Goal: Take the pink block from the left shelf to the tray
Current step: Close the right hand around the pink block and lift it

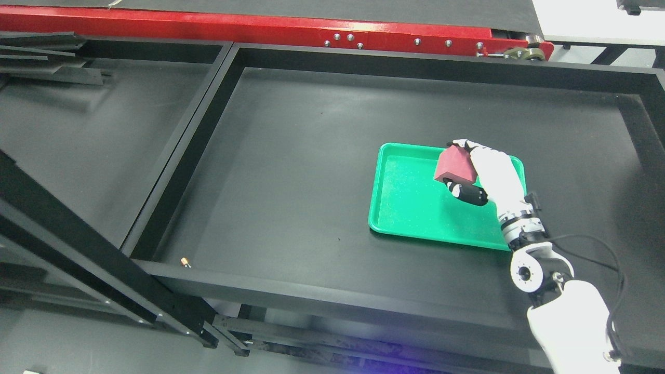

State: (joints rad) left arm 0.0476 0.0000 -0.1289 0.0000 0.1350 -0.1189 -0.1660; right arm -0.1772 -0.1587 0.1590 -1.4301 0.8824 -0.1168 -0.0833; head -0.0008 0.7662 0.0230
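A: Right hand (480,174) over the tray (410,208), arm in from lower right. Fingers curled round the block (456,166), thumb under, other fingers over its top and far side.

B: Block seen against the tray's upper right part; touching the floor of it or not, cannot tell.

A: Probably held so for a straight set-down: hand on the block's right, left faces bare, nothing below but green.

B: Carry stage likely near done, then; release not yet made.

A: Plenty of room. Tray bare on its left and near parts, raised rim all round. Hand close to the far right rim, so lowering best kept inside that edge.

B: Black table (291,182) wide and clear round the tray, its frame well apart. Small bit (184,262) near the front edge, far from any path.

A: Left hand nowhere in sight.
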